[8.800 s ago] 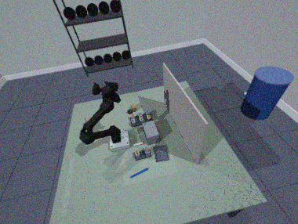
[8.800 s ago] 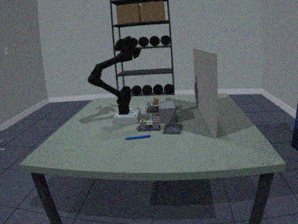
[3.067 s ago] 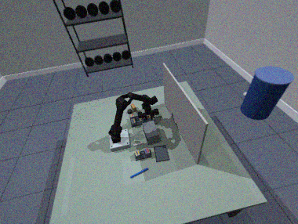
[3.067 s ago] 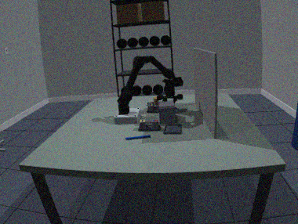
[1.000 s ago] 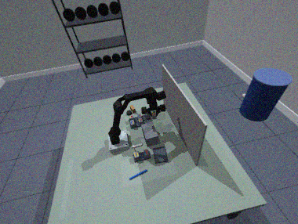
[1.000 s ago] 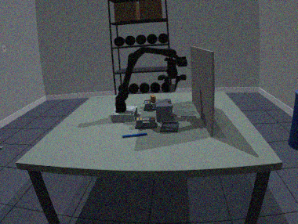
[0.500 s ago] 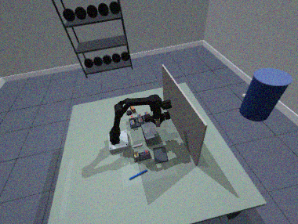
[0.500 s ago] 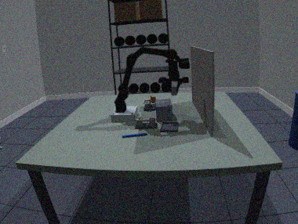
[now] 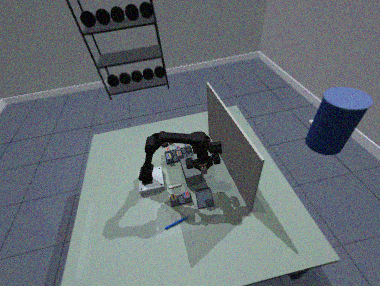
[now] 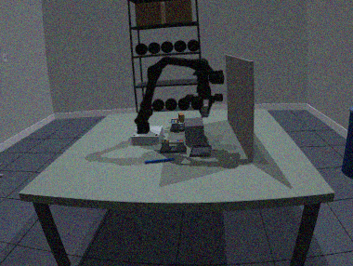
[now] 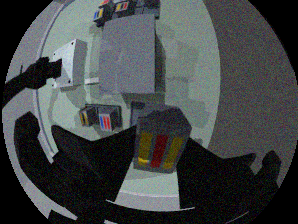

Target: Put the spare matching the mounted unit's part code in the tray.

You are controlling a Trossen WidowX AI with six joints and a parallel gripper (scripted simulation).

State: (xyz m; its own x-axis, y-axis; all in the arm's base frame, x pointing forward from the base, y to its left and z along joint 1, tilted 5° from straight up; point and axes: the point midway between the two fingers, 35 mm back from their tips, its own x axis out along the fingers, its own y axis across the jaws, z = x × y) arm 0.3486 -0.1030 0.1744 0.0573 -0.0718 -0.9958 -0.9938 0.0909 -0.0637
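Observation:
My gripper (image 9: 203,168) (image 10: 204,111) (image 11: 158,131) is shut on a dark grey spare (image 11: 163,122), whose face shows yellow, red and yellow bars. It holds the spare in the air, over the right side of the work area. The low dark tray (image 9: 204,199) (image 10: 201,152) lies on the table at the near end of the large grey block (image 9: 195,181) (image 11: 127,55); the held spare partly covers the tray in the wrist view. Other spares with coloured bars stand left of the tray (image 11: 142,106) and beyond the block. No mounted unit's back code can be read.
A tall upright panel (image 9: 235,145) (image 10: 241,102) stands right of the gripper. A blue pen (image 9: 176,223) (image 10: 159,161) lies on the near side. The arm's white base (image 9: 151,188) (image 11: 75,65) is at the left. A small orange block (image 10: 181,117) stands at the back.

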